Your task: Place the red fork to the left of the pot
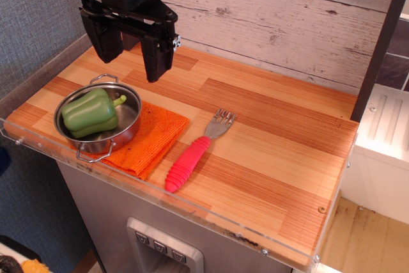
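Observation:
The red fork (193, 155) lies flat on the wooden tabletop, right of the pot, its ribbed pink-red handle pointing to the front edge and its silver tines to the back right. The steel pot (98, 119) stands at the left on an orange cloth and holds a green bell pepper (90, 112). My black gripper (131, 55) hangs open and empty above the table behind the pot, well away from the fork.
The orange cloth (150, 139) lies under the pot's right side, between pot and fork. A clear plastic rim (211, 215) runs along the table's front edge. A whitewashed plank wall stands behind, and a dark post (380, 43) at the right.

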{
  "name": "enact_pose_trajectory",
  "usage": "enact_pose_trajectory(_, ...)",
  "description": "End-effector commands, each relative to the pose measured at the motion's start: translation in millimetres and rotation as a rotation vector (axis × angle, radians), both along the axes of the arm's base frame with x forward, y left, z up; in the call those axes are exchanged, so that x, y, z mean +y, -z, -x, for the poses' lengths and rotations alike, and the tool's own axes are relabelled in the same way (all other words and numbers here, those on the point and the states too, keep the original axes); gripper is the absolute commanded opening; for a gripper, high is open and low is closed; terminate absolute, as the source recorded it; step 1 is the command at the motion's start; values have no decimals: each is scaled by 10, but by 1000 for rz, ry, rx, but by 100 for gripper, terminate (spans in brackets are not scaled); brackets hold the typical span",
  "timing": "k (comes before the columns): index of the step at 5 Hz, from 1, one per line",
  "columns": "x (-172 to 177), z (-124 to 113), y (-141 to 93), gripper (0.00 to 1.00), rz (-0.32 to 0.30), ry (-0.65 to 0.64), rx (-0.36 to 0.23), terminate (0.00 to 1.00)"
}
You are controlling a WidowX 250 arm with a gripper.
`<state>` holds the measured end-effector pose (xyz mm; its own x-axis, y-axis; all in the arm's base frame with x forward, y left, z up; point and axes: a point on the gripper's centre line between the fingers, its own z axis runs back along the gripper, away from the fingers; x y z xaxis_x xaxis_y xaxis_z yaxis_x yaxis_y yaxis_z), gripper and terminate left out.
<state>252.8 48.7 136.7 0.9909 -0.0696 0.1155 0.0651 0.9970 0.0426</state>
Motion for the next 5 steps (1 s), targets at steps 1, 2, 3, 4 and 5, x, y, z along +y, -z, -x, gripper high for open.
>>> enact_pose_trajectory(1, 0, 0, 0, 100, 0, 0, 0, 0)
enact_pose_trajectory(2, -146, -6, 157, 100, 66, 21, -21, 0)
enact_pose_trajectory(3, -318, -41, 390, 100, 75, 14, -7, 0)
enact_pose_trajectory(4, -460, -93, 595, 100, 36, -29, -26, 0)
enact_pose_trajectory(5, -506, -125, 782, 100, -24, -109, -7, 0)
